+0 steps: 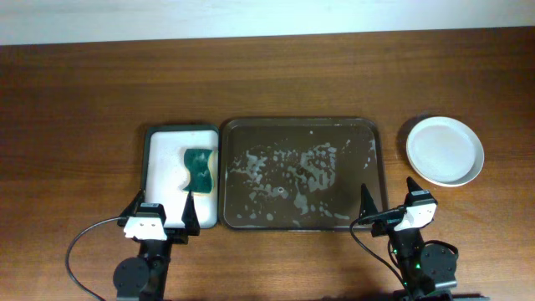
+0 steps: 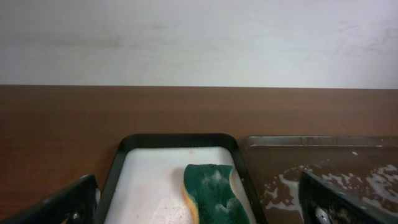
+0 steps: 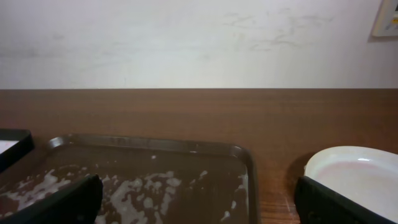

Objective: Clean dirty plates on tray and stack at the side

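The tray [image 1: 251,138] is foamy but bare; the plates [image 1: 445,150] sit stacked on the table to its right. The left gripper [image 1: 161,209] and right gripper [image 1: 388,201] hang at the near edge, fingers spread wide, empty. The job looks finished, with no further move needed.

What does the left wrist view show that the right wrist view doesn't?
Left wrist only: the green sponge lying in the small white tray. Right wrist only: a white plate on the table, right of the brown tray. Both: the foamy brown tray, the wooden table and the pale wall. The right wrist also catches a corner of the white tray.
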